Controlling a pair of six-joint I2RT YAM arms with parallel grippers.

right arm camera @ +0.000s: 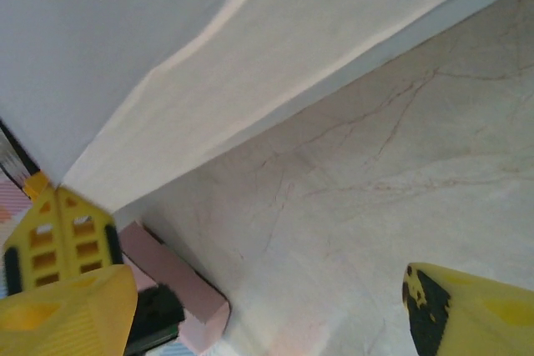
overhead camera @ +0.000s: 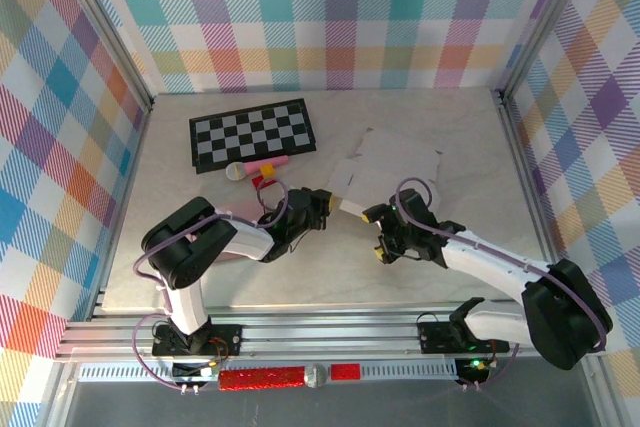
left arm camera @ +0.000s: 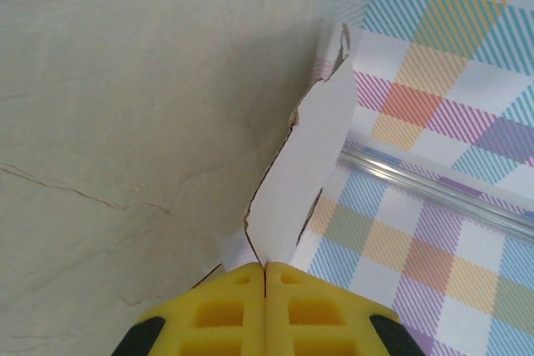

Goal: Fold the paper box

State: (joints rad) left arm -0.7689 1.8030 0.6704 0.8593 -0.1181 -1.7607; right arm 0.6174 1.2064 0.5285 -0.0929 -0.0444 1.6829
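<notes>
Looking down from above, we see the flat white paper box (overhead camera: 388,169) lying unfolded on the pale marbled table (overhead camera: 330,287), a little right of centre and towards the back. Its near left corner is raised off the surface, and that is where the left gripper (left arm camera: 264,271) has it: in the left wrist view the two yellow fingers are pressed tight together with a thin white flap of the box caught between them, the flap running up and away from the tips towards the plaid wall (left arm camera: 434,89). The right gripper (right arm camera: 267,289) sits just at the near edge of the box with its yellow fingers spread wide, one at each lower corner of its own camera's view, and nothing between them but bare tabletop. Above those fingers the underside of the box slopes overhead, casting a soft shadow on the table, and we can make out the left gripper's yellow tips pinching the sheet's corner at the far left. A pink rectangular block (right arm camera: 179,285) lies on the table just below that corner. Farther back on the left, well apart from the box, a black-and-white checkered board (overhead camera: 252,134) lies flat, with a small grey round-headed piece (overhead camera: 235,171) just at its near edge.
</notes>
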